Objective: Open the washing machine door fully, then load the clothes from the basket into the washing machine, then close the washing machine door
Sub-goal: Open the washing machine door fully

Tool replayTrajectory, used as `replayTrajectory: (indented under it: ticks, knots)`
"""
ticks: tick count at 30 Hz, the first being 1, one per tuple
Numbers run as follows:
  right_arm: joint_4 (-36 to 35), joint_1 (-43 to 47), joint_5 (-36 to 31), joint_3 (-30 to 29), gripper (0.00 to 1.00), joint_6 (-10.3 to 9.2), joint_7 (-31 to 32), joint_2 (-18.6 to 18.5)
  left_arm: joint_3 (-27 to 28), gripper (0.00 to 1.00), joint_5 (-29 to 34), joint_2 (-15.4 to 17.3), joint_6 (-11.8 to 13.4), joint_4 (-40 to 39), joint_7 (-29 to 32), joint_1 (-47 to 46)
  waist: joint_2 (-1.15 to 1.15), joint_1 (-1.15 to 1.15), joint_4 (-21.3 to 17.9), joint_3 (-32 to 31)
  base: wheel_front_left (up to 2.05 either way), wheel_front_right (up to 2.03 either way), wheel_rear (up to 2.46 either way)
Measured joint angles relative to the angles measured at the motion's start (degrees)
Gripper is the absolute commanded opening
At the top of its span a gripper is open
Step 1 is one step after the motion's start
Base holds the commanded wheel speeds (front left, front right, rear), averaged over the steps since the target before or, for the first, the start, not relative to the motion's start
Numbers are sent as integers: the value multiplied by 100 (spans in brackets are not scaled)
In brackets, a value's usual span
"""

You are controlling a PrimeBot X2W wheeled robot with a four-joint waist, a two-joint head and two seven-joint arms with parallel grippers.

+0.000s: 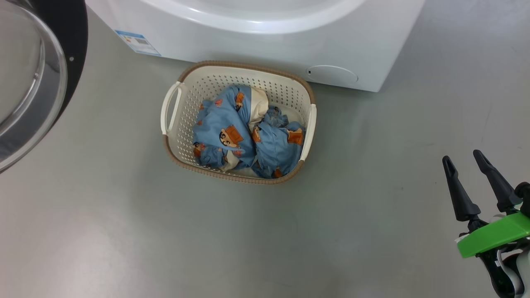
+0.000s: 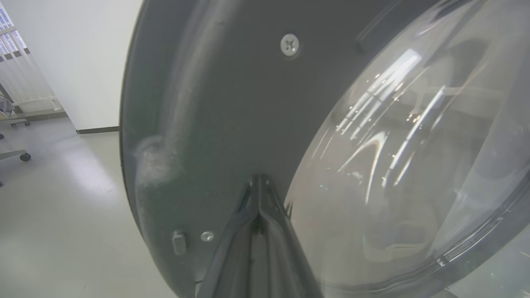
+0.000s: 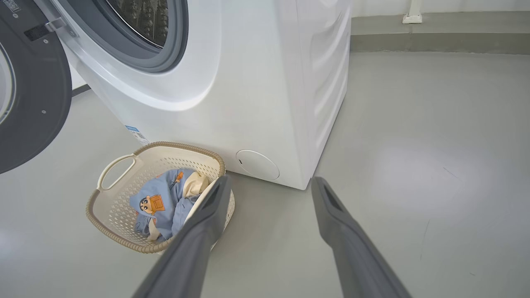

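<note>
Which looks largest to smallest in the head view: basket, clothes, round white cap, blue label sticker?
Largest: basket. Then clothes. The round white cap and blue label sticker look about alike, so unranked.

Door (image 2: 232, 116): dark plastic, glossy clear glass bowl (image 2: 414, 145). Washer (image 3: 256, 82): glossy white; steel drum (image 3: 140, 16). Basket (image 1: 285, 89): perforated plastic. Clothes (image 1: 223, 124): cloth. Floor (image 1: 372, 207): smooth, slight sheen.

the washing machine door (image 1: 29, 78) stands open. the clothes (image 1: 232, 132) lie heaped in the basket (image 1: 248, 68), on the floor (image 1: 372, 174) just in front of the washing machine (image 1: 256, 41).
</note>
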Motion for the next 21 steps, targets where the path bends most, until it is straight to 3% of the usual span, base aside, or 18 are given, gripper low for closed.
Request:
replayTrajectory:
  ticks: [15, 16, 17, 19, 21]
  knots:
    - [79, 66, 11, 113, 100, 0, 0, 38, 132, 0, 27, -772, -230, -714, 0, 723, 0, 0, 63, -580, 0, 0, 0]
    - [83, 112, 11, 126, 100, 0, 0, 42, 118, 6, 21, -821, -244, -780, 0, 815, 0, 0, 68, -635, 0, 0, 0]
    - [94, 160, 13, 138, 100, 0, 0, 49, 102, 25, -8, -872, -244, -857, 0, 905, 0, 0, 73, -689, 0, 0, 0]
    - [113, 239, 27, 162, 100, 0, 0, 69, -90, 45, -163, -967, -245, -1039, 0, 1122, 0, 0, 80, -802, 0, 0, 0]
    - [141, 275, 53, 181, 100, 0, 0, 88, -250, 83, -299, -1055, -247, -1213, 0, 1362, 0, 0, 84, -914, 0, 0, 0]
